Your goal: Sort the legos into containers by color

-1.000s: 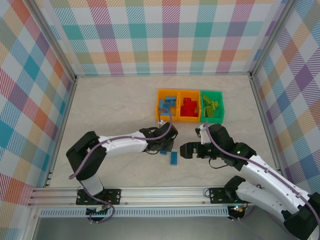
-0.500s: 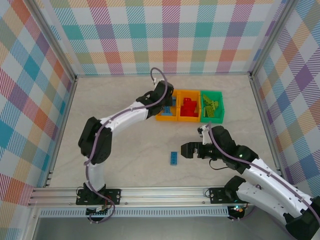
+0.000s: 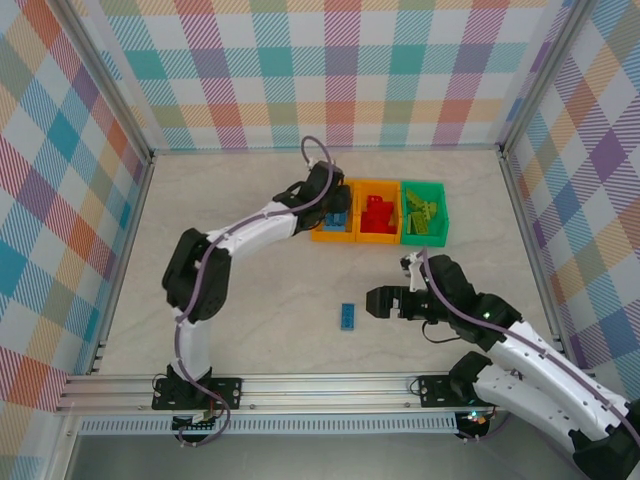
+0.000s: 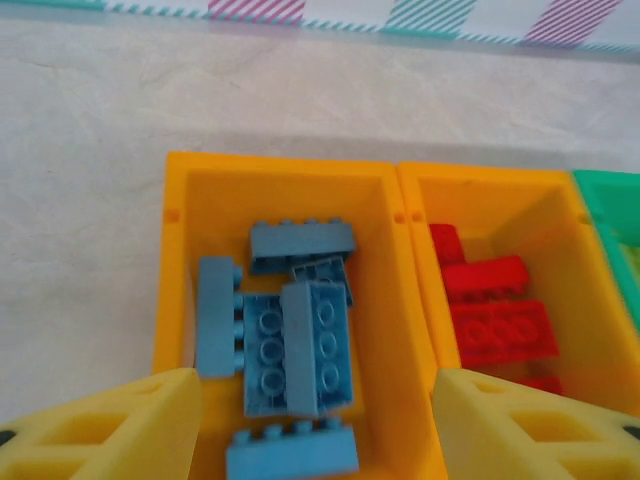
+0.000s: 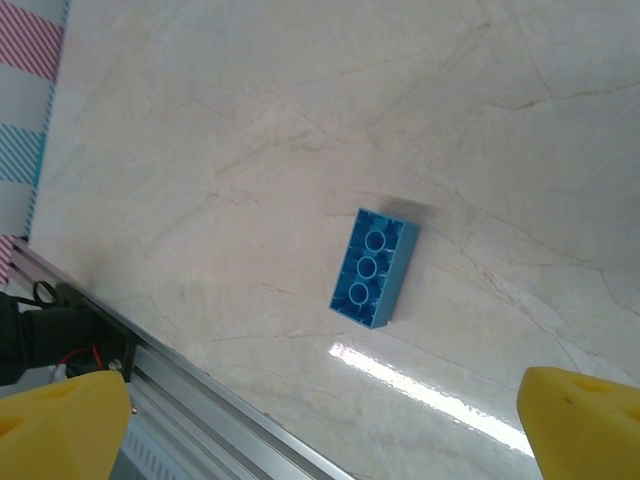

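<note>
Marble table (image 3: 250, 260) | left gripper (image 4: 315, 400) spread, empty, over blues' bin (image 4: 280, 165) | right gripper (image 3: 372, 301) gapes at stray brick (image 5: 373, 267), likely next

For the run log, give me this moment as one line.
left gripper: open over orange bin with blue legos | right gripper: open near blue brick on table | unsorted: that brick

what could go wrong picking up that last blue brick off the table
The blue brick lies flat, hollow side up, on a glossy table, slightly skewed to the right arm's open jaws: they may push it rather than grip it. The left arm's jaws hang open above the orange bin of blue bricks, so a delivery there now might clash.
</note>
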You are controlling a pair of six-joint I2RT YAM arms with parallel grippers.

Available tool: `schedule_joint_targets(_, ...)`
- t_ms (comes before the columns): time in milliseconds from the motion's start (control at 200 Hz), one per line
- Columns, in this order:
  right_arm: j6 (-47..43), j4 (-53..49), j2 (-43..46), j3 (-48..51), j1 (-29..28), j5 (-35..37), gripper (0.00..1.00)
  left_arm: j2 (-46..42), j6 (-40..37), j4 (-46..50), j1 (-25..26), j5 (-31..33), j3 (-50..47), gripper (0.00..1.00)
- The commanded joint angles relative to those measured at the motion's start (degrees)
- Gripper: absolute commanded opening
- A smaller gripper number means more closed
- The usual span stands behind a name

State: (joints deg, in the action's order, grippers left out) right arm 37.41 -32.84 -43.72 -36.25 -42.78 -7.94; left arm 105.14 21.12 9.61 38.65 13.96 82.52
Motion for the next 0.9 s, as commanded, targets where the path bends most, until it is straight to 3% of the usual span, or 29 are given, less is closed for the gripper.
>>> schedule_joint_targets(0,2.44,3.58,-4.38,-0.40,-4.76,3.07,1.00,-16.58,-1.84,-4.50,2.94,-3.50,-9.31,0.63)
schedule_joint_targets(135,7.19,6.55,-13.14,-1.75,-10.73,9.39,1.00,-32.87,-10.14,1.89,9.70,-1.63,-18.79,0.64)
schedule_joint_targets(270,11.50,10.05,-23.32,-3.07,-17.68,16.87,1.00,-44.82,-17.87,17.71,15.99,-0.66,-21.11,0.65)
schedule_joint_targets(430,11.58,10.72,-34.91,-8.14,-20.71,21.68,0.99,-56.67,-21.63,30.45,17.68,-5.83,-24.67,0.76)
schedule_joint_targets(480,11.72,10.33,-37.85,-9.61,-21.01,23.33,0.95,-59.77,-23.60,32.36,17.76,-8.73,-26.50,0.81)
schedule_joint_targets(605,12.30,8.93,-43.62,-12.13,-21.11,25.68,0.66,-65.47,-26.79,33.33,17.76,-10.79,-30.50,0.90)
schedule_joint_targets(735,13.30,6.23,-47.09,-13.60,-21.36,26.97,0.62,-67.09,-29.24,32.91,17.77,-10.73,-31.31,1.00)
schedule_joint_targets(830,13.48,6.31,-46.94,-13.00,-21.46,26.84,0.58,-66.36,-31.36,34.34,17.77,-11.84,-30.97,1.00)
schedule_joint_targets(895,13.50,6.91,-46.56,-12.41,-21.46,26.67,0.50,-65.51,-32.29,35.23,17.77,-12.81,-31.02,1.00)
